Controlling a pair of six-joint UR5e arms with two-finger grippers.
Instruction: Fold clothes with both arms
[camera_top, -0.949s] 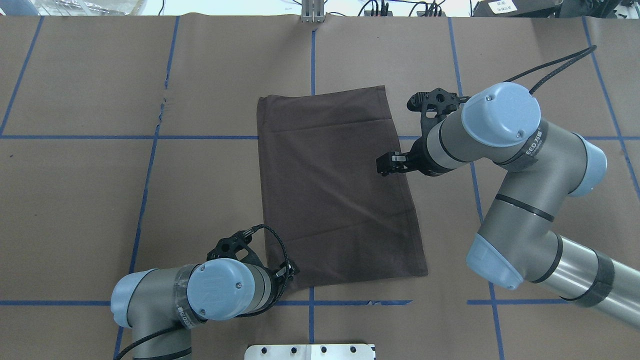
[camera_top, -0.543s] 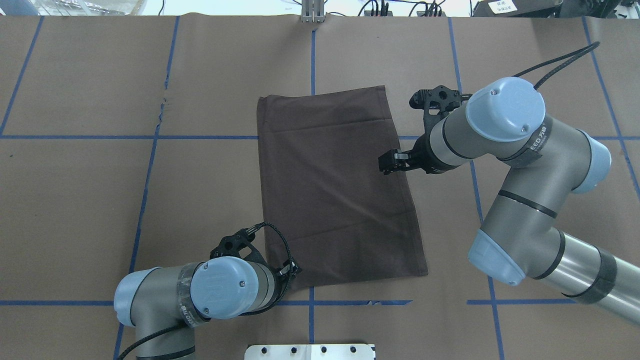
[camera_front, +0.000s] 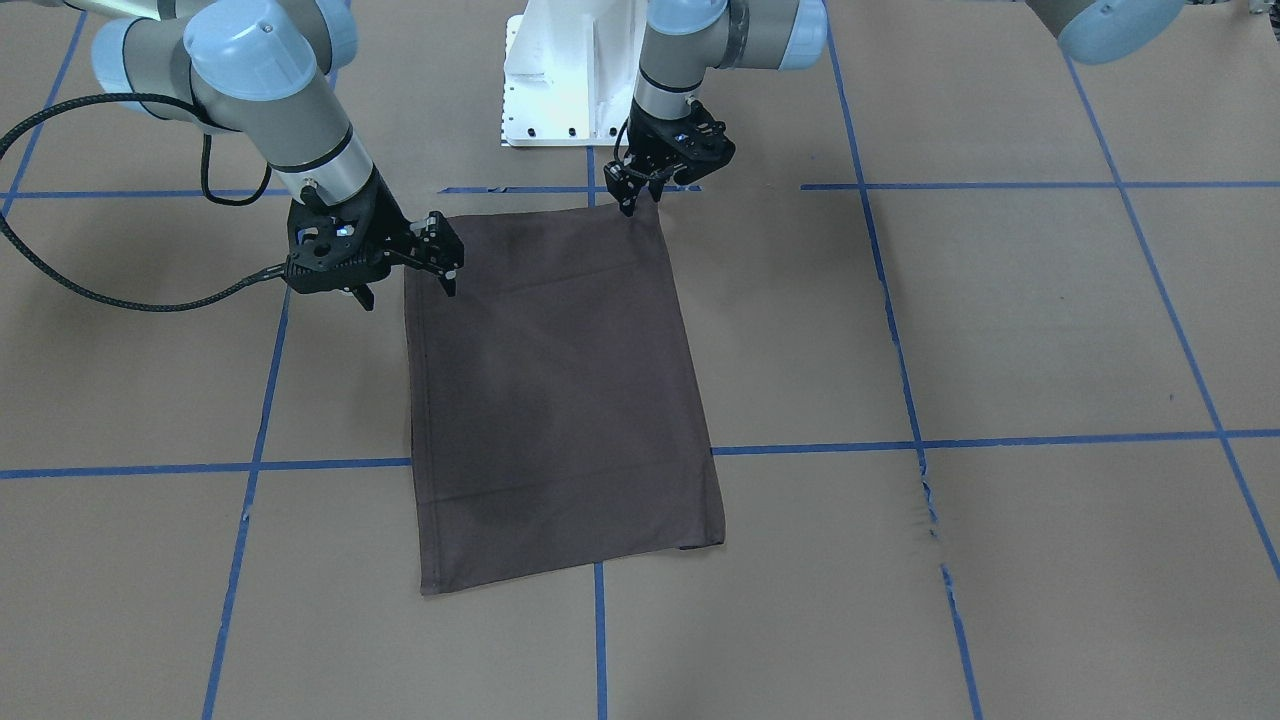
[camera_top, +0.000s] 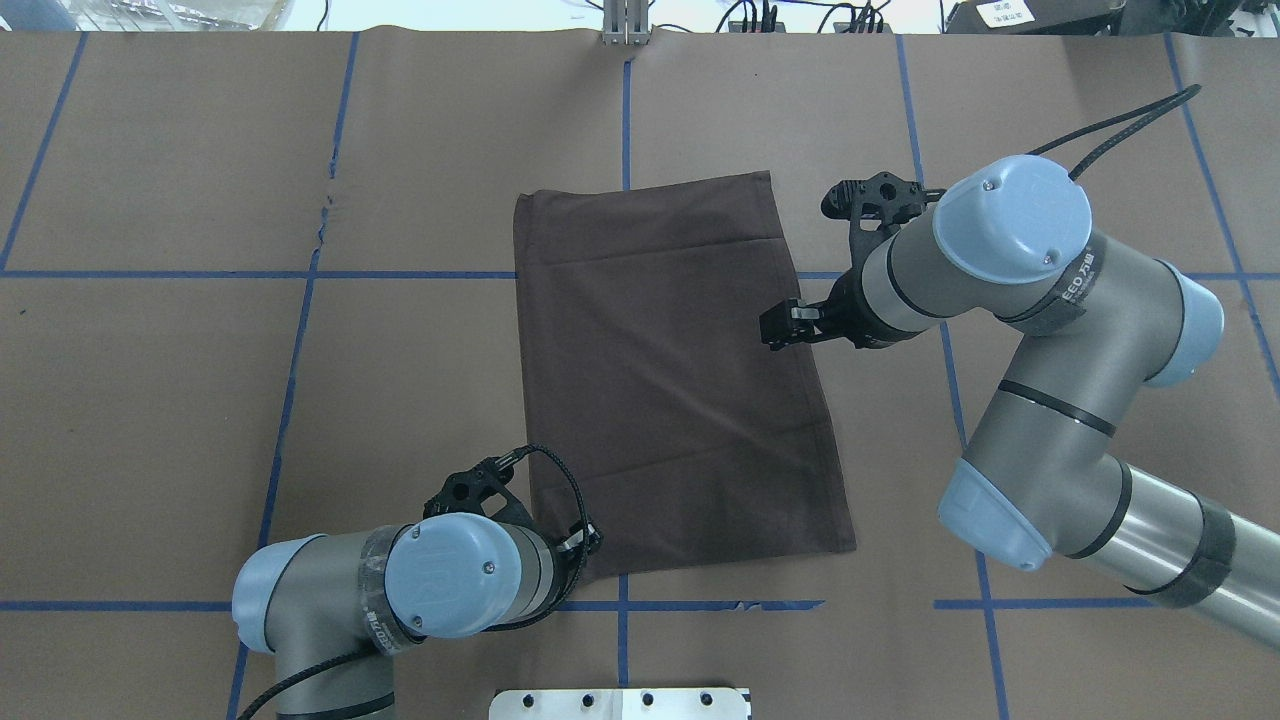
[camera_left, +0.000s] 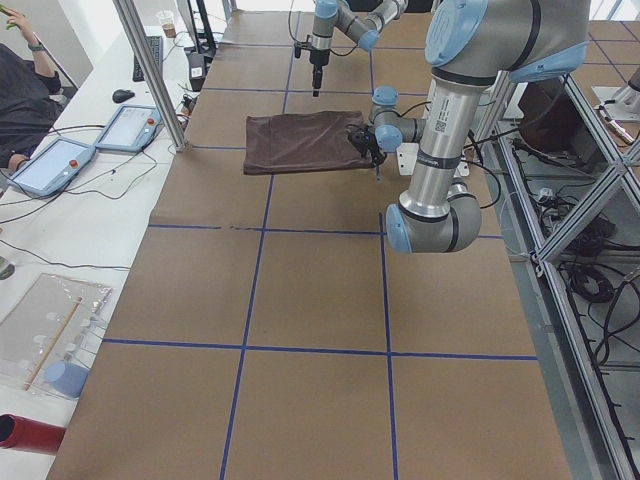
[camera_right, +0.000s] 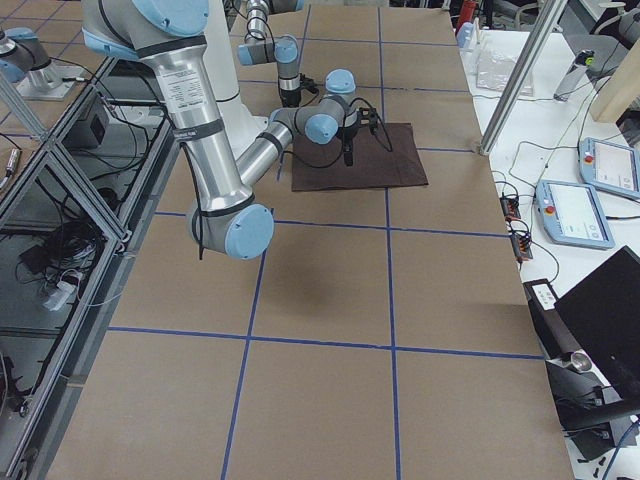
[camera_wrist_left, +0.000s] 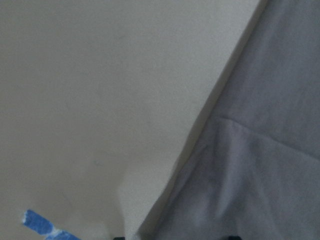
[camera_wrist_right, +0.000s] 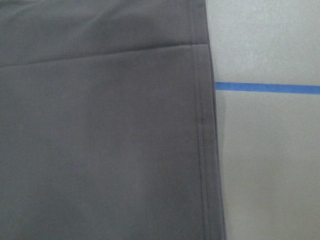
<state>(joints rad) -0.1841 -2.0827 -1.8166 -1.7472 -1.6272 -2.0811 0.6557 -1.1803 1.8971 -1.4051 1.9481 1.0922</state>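
Note:
The dark brown T-shirt (camera_top: 670, 380) lies folded into a flat rectangle mid-table, and also shows in the front view (camera_front: 560, 400). Collar, labels and logo are hidden. My left gripper (camera_top: 590, 545) sits low at the shirt's near left corner (camera_front: 638, 200). Its wrist view shows the shirt's edge (camera_wrist_left: 260, 150) and two fingertips set apart, so it is open. My right gripper (camera_top: 778, 327) hovers open and empty over the shirt's right hem, about a third of the way from the far end (camera_front: 446, 265). Its wrist view shows the stitched hem (camera_wrist_right: 200, 150).
The table is covered in brown paper with blue tape lines (camera_top: 300, 330) and a small tear (camera_top: 325, 210). The white mounting pedestal (camera_front: 570, 70) stands at the robot's edge. Tablets (camera_left: 55, 165) and a person are beyond the far edge.
The right arm has shifted slightly to the right, its gripper drifting toward the shirt's right hem. The left arm has shifted a little. The shirt has not moved.

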